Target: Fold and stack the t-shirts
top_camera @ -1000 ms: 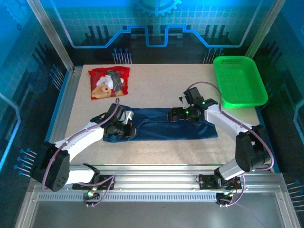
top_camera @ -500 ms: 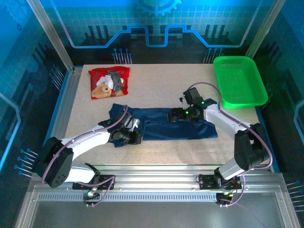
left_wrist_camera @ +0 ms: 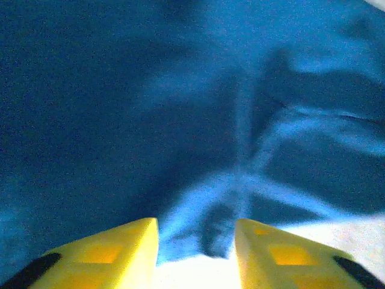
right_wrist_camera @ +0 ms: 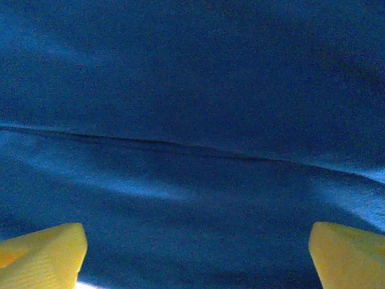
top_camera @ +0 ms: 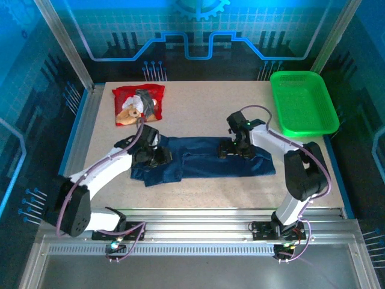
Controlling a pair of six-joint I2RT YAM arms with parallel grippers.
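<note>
The navy blue t-shirt [top_camera: 207, 164] lies as a long folded strip across the middle of the table, print hidden, its left end bunched up. My left gripper [top_camera: 161, 158] is moving over that left end. In the left wrist view its yellow fingers [left_wrist_camera: 114, 250] stand apart, a wrinkled cloth edge [left_wrist_camera: 210, 223] and bright table between them. My right gripper [top_camera: 230, 149] hovers over the strip's right half, open wide, with smooth navy cloth [right_wrist_camera: 192, 90] spanning between its fingertips [right_wrist_camera: 42, 253]. The red t-shirt [top_camera: 138, 104] with the teddy bear lies folded at the back left.
A green mesh basket [top_camera: 304, 102] sits at the back right corner. Bare tabletop [top_camera: 204, 108] runs behind the navy strip, and a narrow band lies in front of it. Metal rails border the table at the left and along the near edge.
My left gripper swung toward the near edge with the shirt's left end, then pulled back to the far left; that end now lies bunched. My right gripper shifted slightly lower.
</note>
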